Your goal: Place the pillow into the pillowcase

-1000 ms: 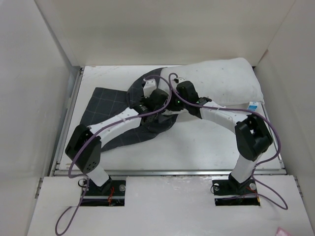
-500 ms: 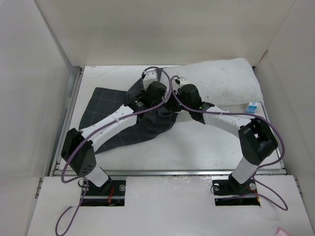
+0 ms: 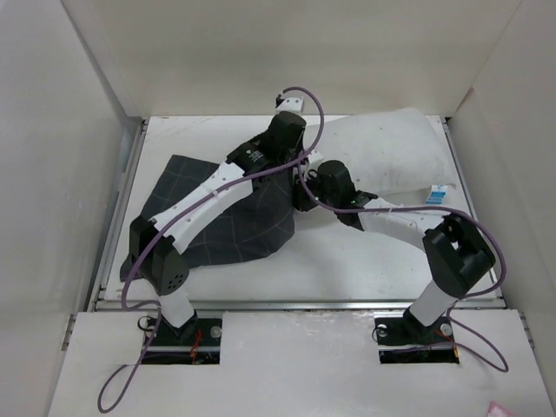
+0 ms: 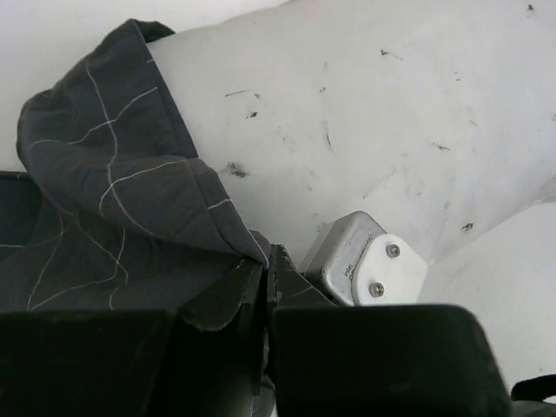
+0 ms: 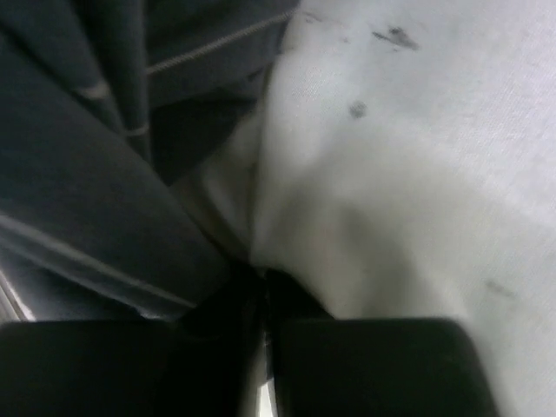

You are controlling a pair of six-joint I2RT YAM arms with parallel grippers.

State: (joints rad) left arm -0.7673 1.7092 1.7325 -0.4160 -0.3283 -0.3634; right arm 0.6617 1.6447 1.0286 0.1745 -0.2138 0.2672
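Charcoal cloth with a thin pale grid lies nearest me on the left of the table. This is the pillowcase, mostly flat and slack, with only its far-right edge raised. I judge that raised edge to be the mouth, and both arms meet there.

My right gripper sits low at the seam where dark cloth meets white. Its jaws are closed down to a sliver with white fabric bunched into them, so I read it as pinching a corner of the pillow to anchor or feed it. I cannot tell whether a fold of the case is caught in there too.

Just beyond it, my left gripper is pressed shut on the hem of the case. The wrist view shows that hem lifted and curled over the pillow's near-left corner like a hood. Holding it high makes sense, since the opening gapes and the stuffing can pass under. A grey-and-white housing beside my fingers is probably part of the right arm.

Farther back and to the right, most of the pillow lies bare at the far side of the table, its blue-and-white tag at the right edge. Only one corner is covered, so most of the sleeving is ahead.
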